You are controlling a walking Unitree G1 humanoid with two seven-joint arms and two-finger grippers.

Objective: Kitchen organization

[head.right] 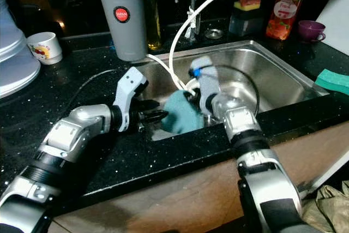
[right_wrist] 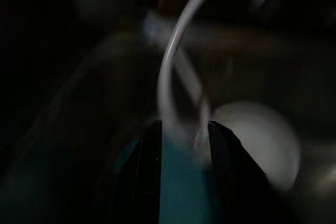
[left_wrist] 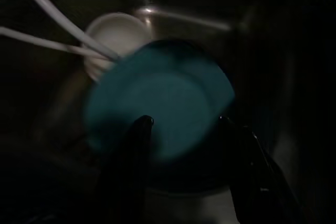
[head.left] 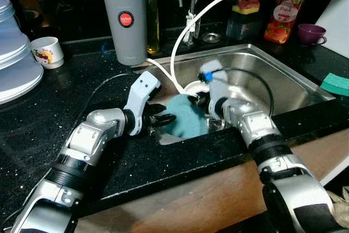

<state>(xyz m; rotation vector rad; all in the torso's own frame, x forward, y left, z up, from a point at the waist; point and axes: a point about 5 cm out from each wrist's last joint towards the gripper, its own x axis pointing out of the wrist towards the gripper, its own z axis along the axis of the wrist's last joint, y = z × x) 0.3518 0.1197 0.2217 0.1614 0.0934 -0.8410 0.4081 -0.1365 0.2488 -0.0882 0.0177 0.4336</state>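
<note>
A teal plate (head.left: 185,117) stands tilted on edge in the steel sink (head.left: 283,75), near its front left corner. My left gripper (head.left: 168,112) reaches in from the counter and is open, its two black fingers straddling the plate's left rim; in the left wrist view the plate (left_wrist: 163,98) sits just ahead of the spread fingers. My right gripper (head.left: 197,100) comes in from the right and is open at the plate's upper right rim, with teal (right_wrist: 178,182) showing between its fingers. A white cup (head.left: 195,87) lies behind the plate.
A white hose (head.left: 185,25) loops from the tap down into the sink beside my right gripper. A grey canister (head.left: 124,20) stands at the sink's back left corner. A mug (head.left: 46,52), a purple cup (head.left: 311,33) and a green sponge (head.left: 335,84) rest on the black counter.
</note>
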